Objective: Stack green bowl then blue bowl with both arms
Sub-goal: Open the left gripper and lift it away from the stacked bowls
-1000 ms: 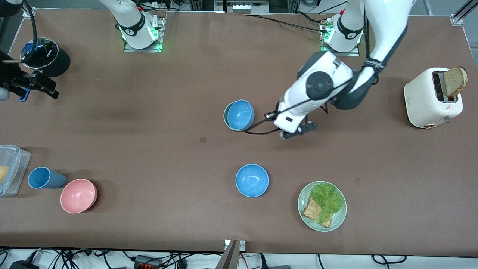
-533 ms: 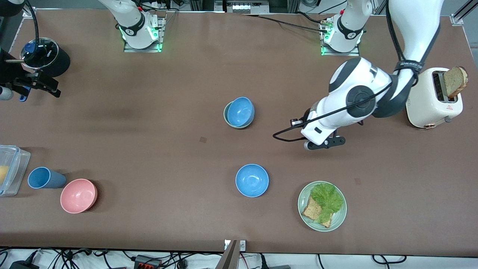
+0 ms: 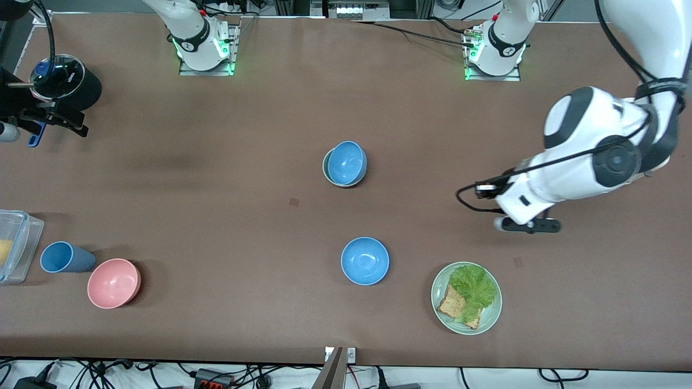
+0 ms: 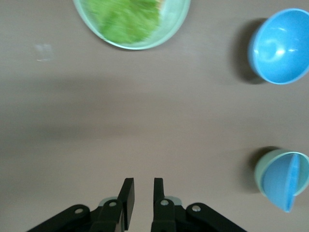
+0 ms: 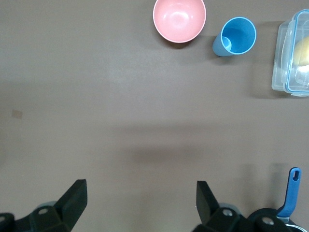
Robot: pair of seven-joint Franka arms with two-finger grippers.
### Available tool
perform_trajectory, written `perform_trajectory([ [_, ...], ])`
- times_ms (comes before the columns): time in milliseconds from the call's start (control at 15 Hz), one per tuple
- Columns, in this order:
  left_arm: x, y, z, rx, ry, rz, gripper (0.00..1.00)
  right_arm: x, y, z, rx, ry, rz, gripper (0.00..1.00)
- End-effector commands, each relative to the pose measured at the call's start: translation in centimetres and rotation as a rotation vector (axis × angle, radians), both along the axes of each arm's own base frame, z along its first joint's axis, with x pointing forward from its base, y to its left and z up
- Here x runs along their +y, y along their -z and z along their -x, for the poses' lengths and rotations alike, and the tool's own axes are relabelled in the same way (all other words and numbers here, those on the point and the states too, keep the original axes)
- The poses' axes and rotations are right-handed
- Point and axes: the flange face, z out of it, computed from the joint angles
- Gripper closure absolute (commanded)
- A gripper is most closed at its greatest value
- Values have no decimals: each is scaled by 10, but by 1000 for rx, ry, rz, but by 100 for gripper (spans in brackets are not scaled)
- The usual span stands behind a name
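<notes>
The green bowl sits mid-table with a blue bowl resting inside it, slightly tilted. In the left wrist view the green bowl and the blue bowl in it show at the edge. A second blue bowl stands alone, nearer the front camera; it also shows in the left wrist view. My left gripper is empty with a narrow gap between its fingers, over bare table toward the left arm's end. My right gripper is wide open and empty at the right arm's end.
A pale green plate with lettuce and bread lies near the front edge. A pink bowl, a blue cup and a clear container stand at the right arm's end. A black pot with glass lid is beside the right gripper.
The left arm has swung away from the stacked bowls toward its own end of the table, its gripper empty. The stacked bowls stay put. The right gripper has barely moved.
</notes>
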Motion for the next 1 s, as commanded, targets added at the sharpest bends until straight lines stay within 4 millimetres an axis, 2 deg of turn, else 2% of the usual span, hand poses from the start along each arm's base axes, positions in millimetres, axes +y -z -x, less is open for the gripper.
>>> perform_trajectory([
  [0,31,-34,26,-51,104,-81,78,1,-5,3,-11,-17,-4,0],
  [133,60,-60,40,-89,112,-127,75,1,-6,4,-11,-15,-4,0],
  [200,73,-67,47,-94,90,-147,75,1,-7,4,-11,-15,-4,0],
  [333,81,-76,67,-91,92,-175,66,1,-5,4,-5,-15,-5,0],
  [400,81,-74,77,-79,107,-184,55,1,-5,5,-5,-15,-6,0],
  [467,82,-71,84,-71,113,-190,5,1,-4,4,-3,-15,-5,0],
  [533,81,-83,87,-91,110,-196,0,1,-5,5,-3,-15,-5,0],
  [733,78,-97,88,-124,91,-174,0,1,-5,4,-8,-15,-4,0],
  [867,96,-102,90,-120,-1,-82,0,1,-5,4,-6,-15,-4,0],
  [933,94,-101,91,-115,0,-71,0,1,-5,4,-8,-15,-4,0],
])
